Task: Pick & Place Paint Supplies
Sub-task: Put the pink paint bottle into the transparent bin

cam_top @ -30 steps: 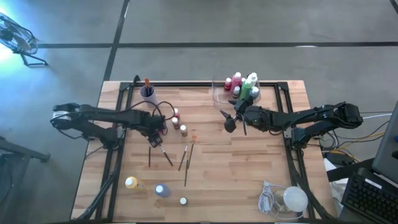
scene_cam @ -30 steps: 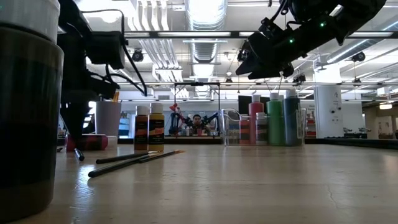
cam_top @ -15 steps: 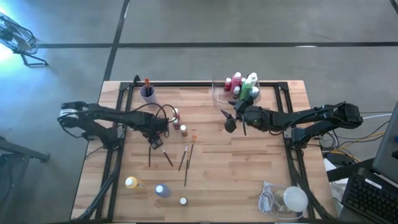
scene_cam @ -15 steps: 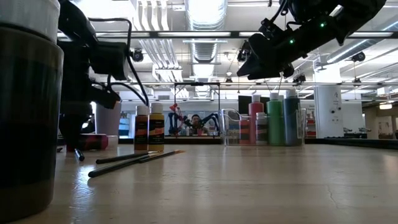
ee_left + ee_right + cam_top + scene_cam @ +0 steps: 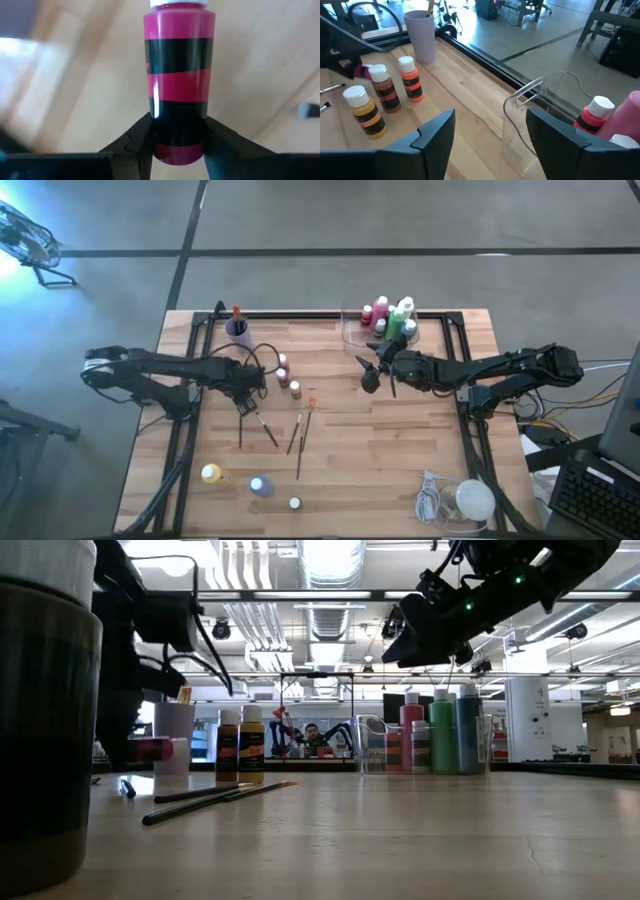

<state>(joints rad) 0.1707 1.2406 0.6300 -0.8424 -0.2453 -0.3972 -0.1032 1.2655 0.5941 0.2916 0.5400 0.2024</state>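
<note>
Your left gripper (image 5: 177, 142) is clamping a pink bottle (image 5: 179, 75) by its lower body: both dark fingers (image 5: 142, 142) are pressing against its sides, with the white cap pointing away from the wrist. In the low view that pink bottle (image 5: 150, 749) is lying sideways in the grip, clear of the tabletop, just beside the purple cup (image 5: 174, 736). From above, the left gripper (image 5: 247, 387) is sitting left of centre, near three upright bottles (image 5: 285, 375).

Your right gripper (image 5: 368, 373) is hovering above the table (image 5: 370, 470), jaws apart and holding nothing; its wrist camera is showing bare wood between the two fingers (image 5: 432, 134). It is sitting just in front of the clear plastic tray (image 5: 352, 330), near but not touching it. The tray is already carrying several bottles (image 5: 395, 318): red, pink, green and white ones.

You are looking at the rest of the supplies loose on the table:
- Several thin paintbrushes (image 5: 299, 432) are lying flat mid-table, well apart from the right gripper.
- A yellow bottle (image 5: 211, 474), a blue bottle (image 5: 260, 486) and a small white-capped bottle (image 5: 294, 503) are sitting near the front edge.
- An orange-handled item is standing in the purple cup (image 5: 237, 328) at the back left.
- A white round lump with a coiled cord (image 5: 465, 500) is resting at the front right corner.
</note>
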